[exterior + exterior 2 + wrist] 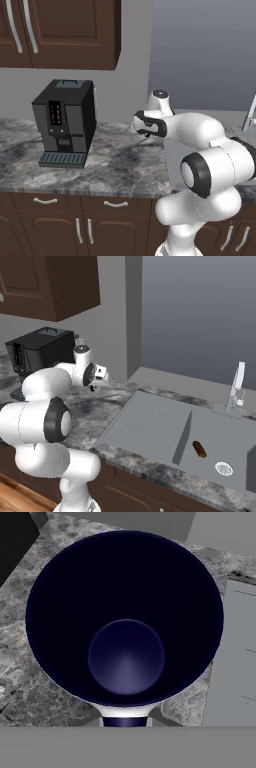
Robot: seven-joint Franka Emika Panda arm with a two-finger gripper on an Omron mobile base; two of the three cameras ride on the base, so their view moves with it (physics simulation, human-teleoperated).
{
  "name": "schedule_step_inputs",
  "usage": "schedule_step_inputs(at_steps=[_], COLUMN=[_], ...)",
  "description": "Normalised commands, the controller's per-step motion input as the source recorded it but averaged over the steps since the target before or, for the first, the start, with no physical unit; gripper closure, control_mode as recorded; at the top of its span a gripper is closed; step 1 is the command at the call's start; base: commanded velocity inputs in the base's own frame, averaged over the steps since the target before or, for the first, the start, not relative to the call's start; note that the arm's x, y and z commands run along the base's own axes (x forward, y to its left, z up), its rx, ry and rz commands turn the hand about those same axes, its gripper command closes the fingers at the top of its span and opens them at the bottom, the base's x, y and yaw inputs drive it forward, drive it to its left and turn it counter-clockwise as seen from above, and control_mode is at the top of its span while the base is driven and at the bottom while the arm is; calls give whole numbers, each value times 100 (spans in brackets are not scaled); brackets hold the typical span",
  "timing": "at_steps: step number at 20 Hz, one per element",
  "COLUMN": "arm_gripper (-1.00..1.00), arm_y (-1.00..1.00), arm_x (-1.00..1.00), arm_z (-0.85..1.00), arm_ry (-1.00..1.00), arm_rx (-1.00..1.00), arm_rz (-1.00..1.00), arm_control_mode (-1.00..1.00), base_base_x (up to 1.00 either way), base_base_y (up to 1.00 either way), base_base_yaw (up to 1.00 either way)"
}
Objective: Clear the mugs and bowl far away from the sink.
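Hand view looks into the navy-lined white mug (pixel 125 617), empty, its handle pinched by the fingers (pixel 125 719).

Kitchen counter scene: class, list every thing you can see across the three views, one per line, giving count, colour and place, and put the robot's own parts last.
Mug: one, white outside with dark navy inside, seen from above in the hand view, over the counter beside the draining board.
Coffee machine: one, black, on the counter left of the arm.
Counter: one, grey marbled stone, over dark brown drawers.
Wall cabinets: dark brown, above the coffee machine.
Sink: one, grey, with ridged draining board, right of the arm.
Faucet: one, silver, behind the sink.
Small brown object: one, in the sink basin near the drain.
Gripper: one, jaws shut on the mug's handle.
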Motion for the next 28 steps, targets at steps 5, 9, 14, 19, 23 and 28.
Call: schedule_step_inputs(at_steps=[5,9,14,19,23,28], arm_gripper=[100,100,100,100,100,100], arm_y=[-14,-3,0,-11,-2,0], arm_x=[-59,-74,-72,-68,-62,-61], arm_z=[75,42,37,48,49,28], arm_ry=[11,-4,-20,-11,10,0], arm_rx=[7,2,0,1,11,2], arm_rz=[-7,0,4,2,2,7], arm_control_mode=[-100,-100,-100,-100,-100,-100], base_base_x=[0,0,0,0,0,0], base_base_y=[0,0,0,0,0,0], base_base_yaw=[0,0,0,0,0,0])
